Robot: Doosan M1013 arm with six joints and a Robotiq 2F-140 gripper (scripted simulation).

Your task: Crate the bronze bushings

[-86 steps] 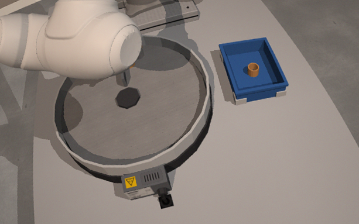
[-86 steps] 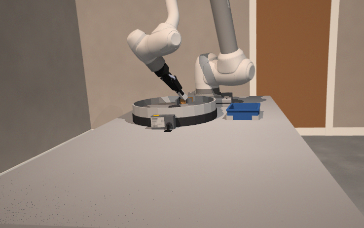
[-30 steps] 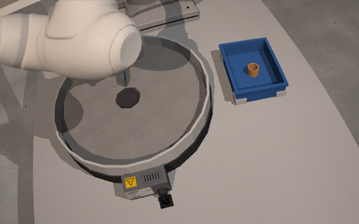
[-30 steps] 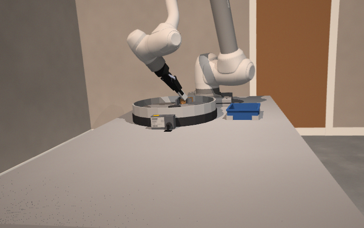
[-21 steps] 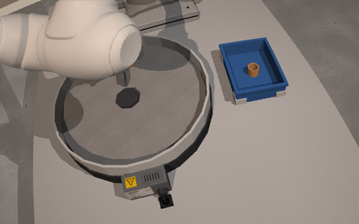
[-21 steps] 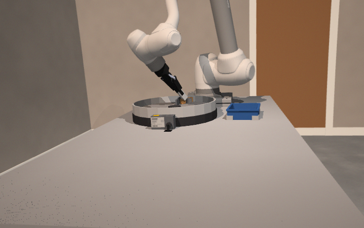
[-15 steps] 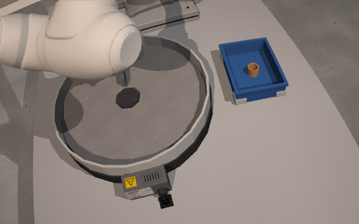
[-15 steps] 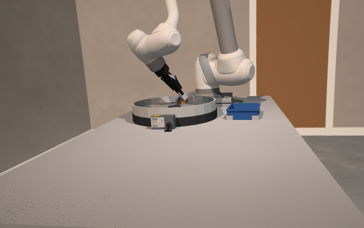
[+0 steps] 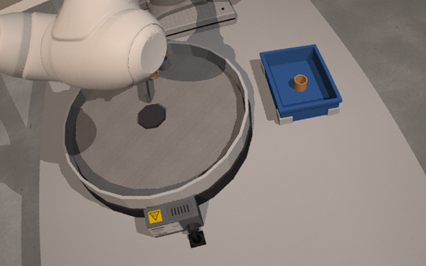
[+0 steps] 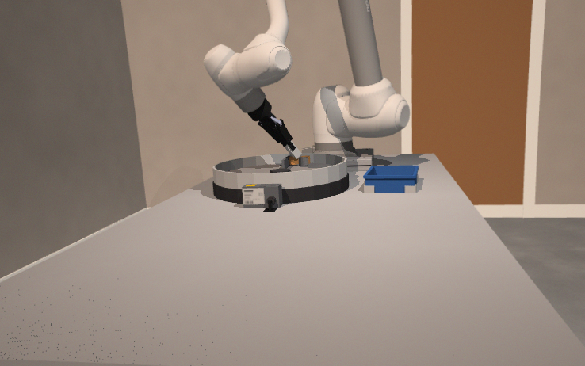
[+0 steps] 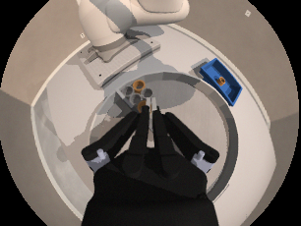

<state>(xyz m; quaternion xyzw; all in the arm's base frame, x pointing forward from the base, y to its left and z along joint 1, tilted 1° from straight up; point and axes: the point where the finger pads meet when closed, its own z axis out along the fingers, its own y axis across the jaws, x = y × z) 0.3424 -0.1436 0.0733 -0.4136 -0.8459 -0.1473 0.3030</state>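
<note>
The turning table [image 9: 156,131] is a round grey tray with a raised rim. My gripper [image 10: 295,154] reaches down at a slant into its far side and is shut on a bronze bushing [image 9: 154,75], which also shows in the exterior view [image 10: 293,161]. In the wrist view the held bushing shows between the fingertips. Just beyond them stand a second bronze bushing [image 11: 138,85] and steel bushings [image 11: 151,93]. One steel bushing [image 9: 165,65] shows beside the arm. The blue crate [image 9: 292,82] to the right holds one bronze bushing [image 9: 300,82].
The arm's big white joint [image 9: 75,42] hangs over the table's far left and hides part of it. A dark hub [image 9: 151,116] marks the table's centre. A grey control box [image 9: 172,217] sits at the front rim. The robot base [image 9: 198,14] stands behind.
</note>
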